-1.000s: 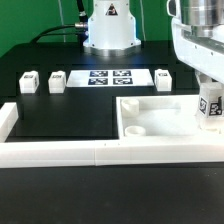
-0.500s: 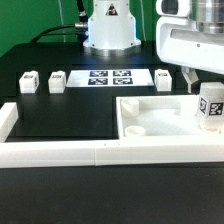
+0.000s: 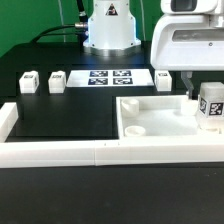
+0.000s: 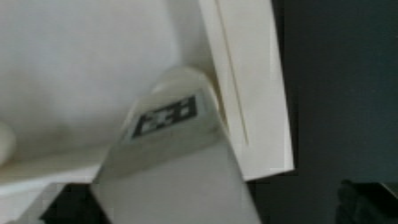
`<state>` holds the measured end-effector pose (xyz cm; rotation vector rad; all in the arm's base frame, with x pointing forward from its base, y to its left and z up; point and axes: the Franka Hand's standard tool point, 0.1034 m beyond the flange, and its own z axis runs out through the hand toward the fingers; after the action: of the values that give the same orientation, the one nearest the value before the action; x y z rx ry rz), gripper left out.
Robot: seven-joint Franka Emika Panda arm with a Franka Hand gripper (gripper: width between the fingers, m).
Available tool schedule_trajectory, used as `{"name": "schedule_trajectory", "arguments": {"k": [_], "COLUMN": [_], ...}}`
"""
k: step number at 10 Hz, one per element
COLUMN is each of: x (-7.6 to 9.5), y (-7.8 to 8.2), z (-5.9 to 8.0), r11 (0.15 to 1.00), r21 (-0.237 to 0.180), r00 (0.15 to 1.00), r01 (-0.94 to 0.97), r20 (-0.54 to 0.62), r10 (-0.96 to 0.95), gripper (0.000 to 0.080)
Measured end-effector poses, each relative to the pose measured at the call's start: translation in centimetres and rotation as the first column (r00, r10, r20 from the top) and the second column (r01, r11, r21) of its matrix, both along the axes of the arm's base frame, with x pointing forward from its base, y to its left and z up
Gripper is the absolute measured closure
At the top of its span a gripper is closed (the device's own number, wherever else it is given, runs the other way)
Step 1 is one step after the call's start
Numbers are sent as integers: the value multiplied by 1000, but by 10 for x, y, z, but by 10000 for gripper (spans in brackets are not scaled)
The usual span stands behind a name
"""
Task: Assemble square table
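Observation:
The white square table top [image 3: 152, 116] lies at the front on the exterior view's right, with a round socket [image 3: 137, 129] showing. One white tagged leg [image 3: 211, 108] stands upright in its near right corner; it also shows in the wrist view [image 4: 169, 120] against the top's rim [image 4: 249, 90]. My gripper [image 3: 207, 84] hangs just above that leg, jaws apart, one finger [image 3: 189, 84] clear of the leg's side. Three more leg blocks lie on the black mat: two at the left [image 3: 29, 81] [image 3: 57, 79], one at the right [image 3: 163, 77].
The marker board [image 3: 109, 77] lies flat at the back middle, in front of the arm's base [image 3: 110, 30]. A long white border wall [image 3: 90, 151] runs along the front, with a side piece [image 3: 8, 120] at the left.
My gripper has risen and opened, still over the leg. The leg has stayed upright in the corner of the top.

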<state>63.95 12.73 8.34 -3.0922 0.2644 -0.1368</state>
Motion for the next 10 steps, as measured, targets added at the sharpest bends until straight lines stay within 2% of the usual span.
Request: {"name": "schedule_trajectory", "arguments": {"k": [1,3,4,6,8,9,10], "x": [0,0,0,1,1,0,-2], "y": [0,0,-3,-6,-12,-17,-20], "z": [-1,-2,-2,-2,-4,-6,-7], "r11": [1000,1000,999,979,919,843,725], "r21": [0,2,2,12,22,25,45], "r00": [1000,1000,999,979,919,844,727], "r01": [-5,18,53,204,395,537,687], "r20": [-1,-3,-3,-9,-17,-28,-65], "r10": [5,-18,-53,-204,-394,-536,-684], "gripper": [150,423,499,499,499,503,503]}}
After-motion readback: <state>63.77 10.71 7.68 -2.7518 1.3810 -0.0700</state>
